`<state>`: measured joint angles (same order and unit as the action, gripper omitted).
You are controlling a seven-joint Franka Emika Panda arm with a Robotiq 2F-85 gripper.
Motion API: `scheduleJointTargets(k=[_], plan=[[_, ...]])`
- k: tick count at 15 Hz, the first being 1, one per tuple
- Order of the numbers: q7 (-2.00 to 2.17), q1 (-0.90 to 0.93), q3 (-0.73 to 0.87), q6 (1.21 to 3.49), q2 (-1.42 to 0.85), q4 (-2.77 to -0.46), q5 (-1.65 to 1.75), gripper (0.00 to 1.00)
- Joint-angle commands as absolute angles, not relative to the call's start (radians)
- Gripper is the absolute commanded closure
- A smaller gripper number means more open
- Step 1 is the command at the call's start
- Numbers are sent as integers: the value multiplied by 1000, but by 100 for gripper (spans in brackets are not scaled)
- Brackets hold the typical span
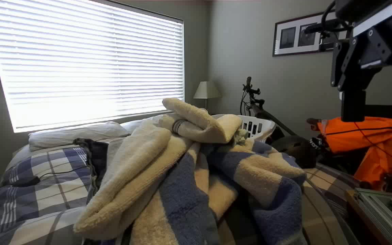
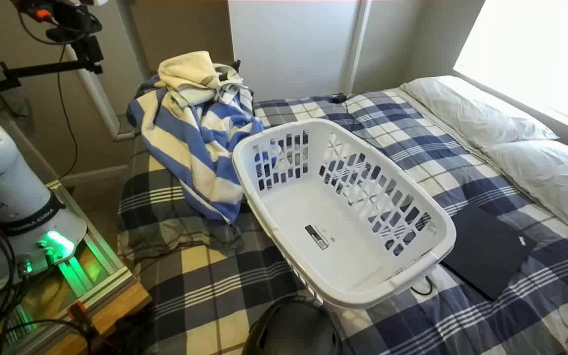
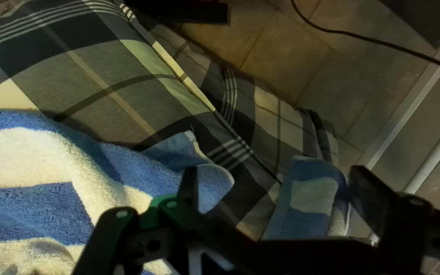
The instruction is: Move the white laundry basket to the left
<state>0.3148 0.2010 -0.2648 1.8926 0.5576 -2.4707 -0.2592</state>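
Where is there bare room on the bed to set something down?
In an exterior view, the plaid bedspread looks free near the pillows, short of the white laundry basket and black laptop. Another free stretch lies between the blue-striped towel, basket and dark helmet. It is crowded around the basket: towel toward one end, helmet and laptop toward the other.

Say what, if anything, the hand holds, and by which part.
Nothing is held: the hand is open, and the white laundry basket stands apart from it.

In an exterior view: striped towel (image 2: 202,140) upper L on plaid bedspread (image 2: 205,288). Wht pillows (image 2: 476,108) upper R, blk laptop (image 2: 488,249) lower R, helmet (image 2: 296,330) btm ctr.
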Motion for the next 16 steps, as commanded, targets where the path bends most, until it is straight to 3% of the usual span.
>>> scheduleJointTargets(k=[1,9,16], plan=[[315,201,-264,1891,557,-2469,-259,0],[315,201,-264,1891,557,-2469,-259,0],[311,39,-209,2061,593,-2372,12,0]])
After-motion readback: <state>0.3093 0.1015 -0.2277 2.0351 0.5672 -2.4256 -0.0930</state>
